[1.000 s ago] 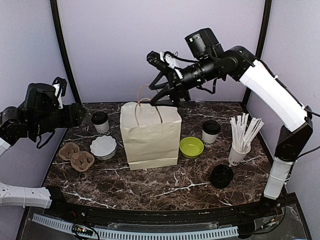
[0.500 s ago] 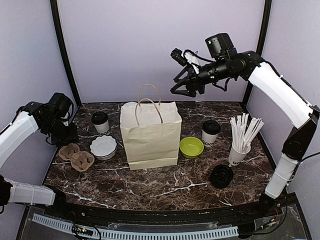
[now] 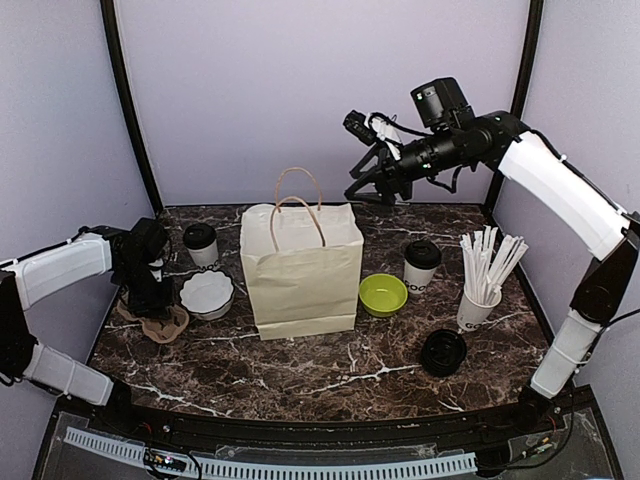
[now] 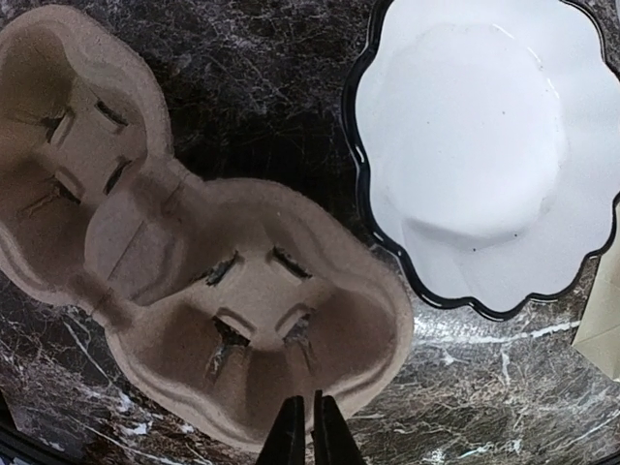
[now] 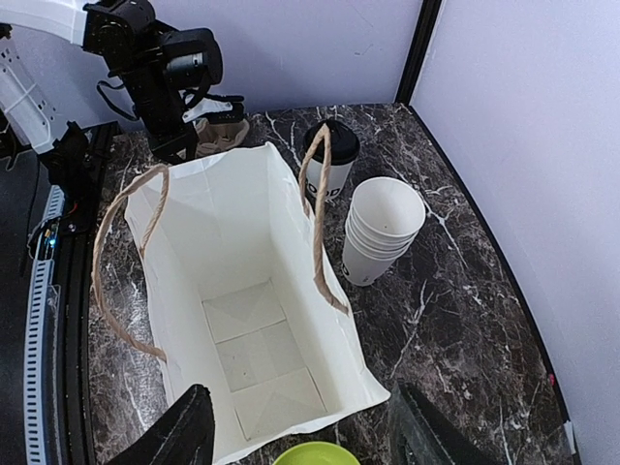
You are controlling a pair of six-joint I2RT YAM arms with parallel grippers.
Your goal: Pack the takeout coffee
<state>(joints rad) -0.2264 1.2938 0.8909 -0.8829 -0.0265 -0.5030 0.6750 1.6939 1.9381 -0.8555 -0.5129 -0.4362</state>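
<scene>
Left of the paper bag (image 3: 300,270), the left gripper (image 4: 310,412) is closed at the pulp cup carrier's rim, the nearer coffee cup (image 3: 200,243) standing just behind it; the right gripper (image 5: 302,412) is hovering open and empty above the bag, the other cup (image 3: 421,263) standing to the bag's right.

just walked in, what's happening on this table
The job is packing takeout coffee, and nothing is packed yet. The left end effector is down at the rim of the cardboard cup carrier and closed; whether it pinches the rim is unclear. The right end effector hangs open above the paper bag, which stands open and empty. Both lidded cups sit on the table, one either side of the bag.
</scene>
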